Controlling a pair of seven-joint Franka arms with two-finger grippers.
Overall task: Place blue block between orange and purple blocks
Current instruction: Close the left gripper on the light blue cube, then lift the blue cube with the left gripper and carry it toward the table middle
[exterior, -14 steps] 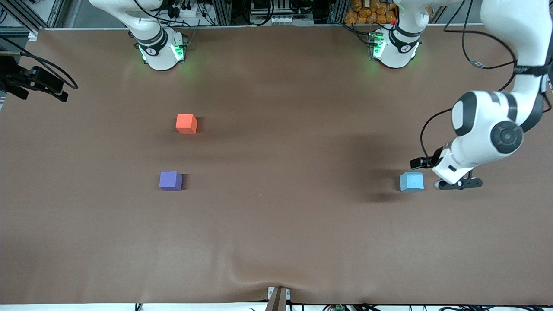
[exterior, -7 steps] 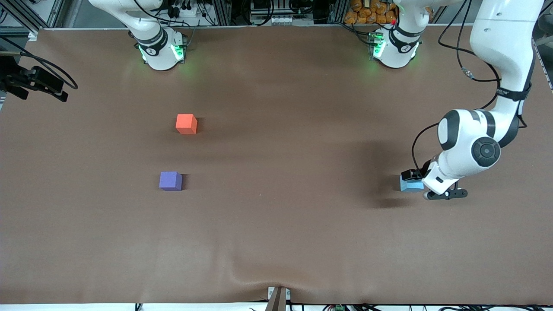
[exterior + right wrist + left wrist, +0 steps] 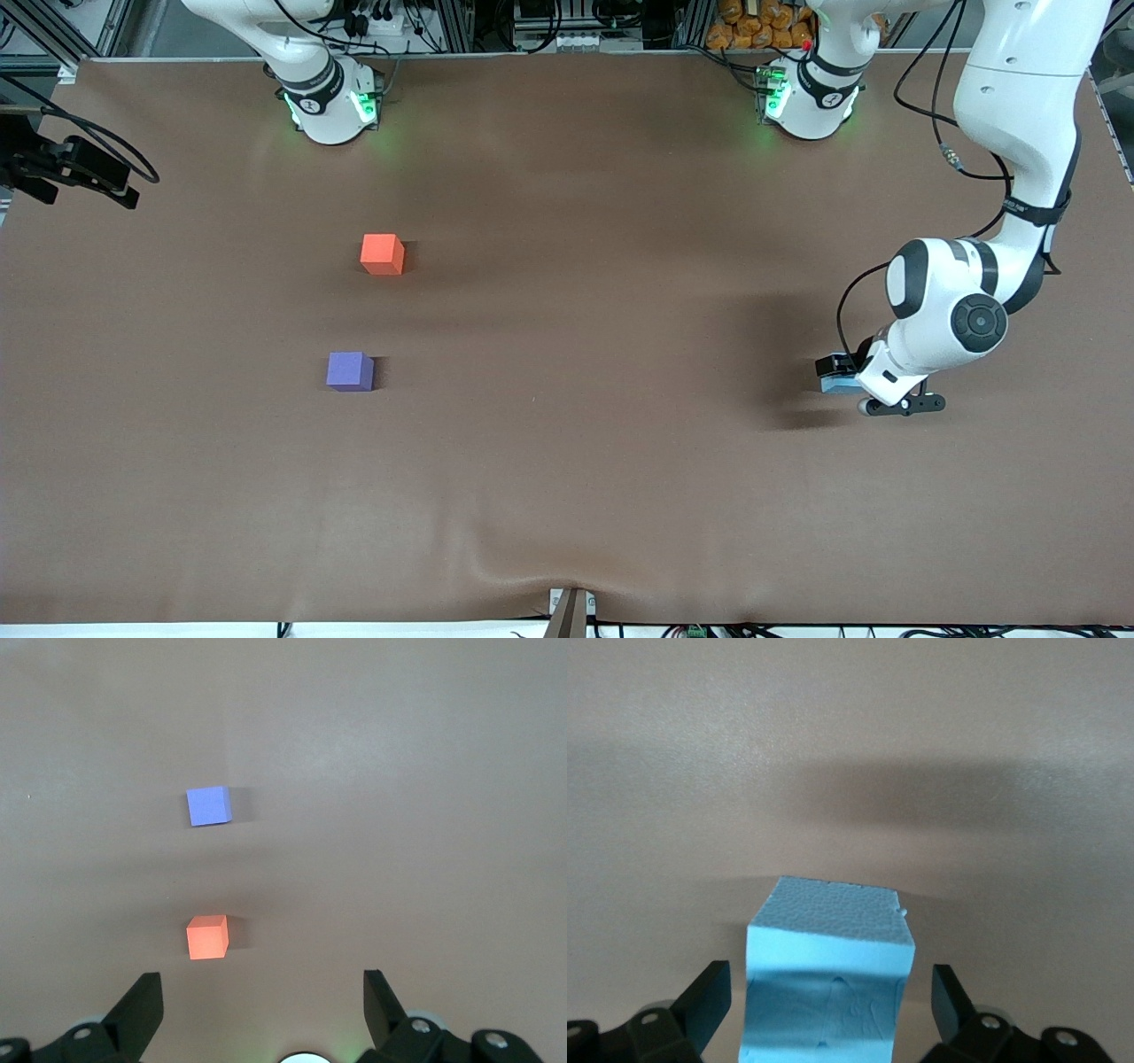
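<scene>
The left pincer [image 3: 824, 992] has dropped around the blue block [image 3: 827, 992] at the left arm's end of the table [image 3: 567, 443], fingers spread and not yet clenched, so grasping seems next, while the right pincer [image 3: 261, 992] waits released.

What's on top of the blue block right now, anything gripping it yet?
The left gripper is down over the blue block, open, a finger on each side with gaps showing. In the front view the wrist covers most of the block. The table lies under it.
</scene>
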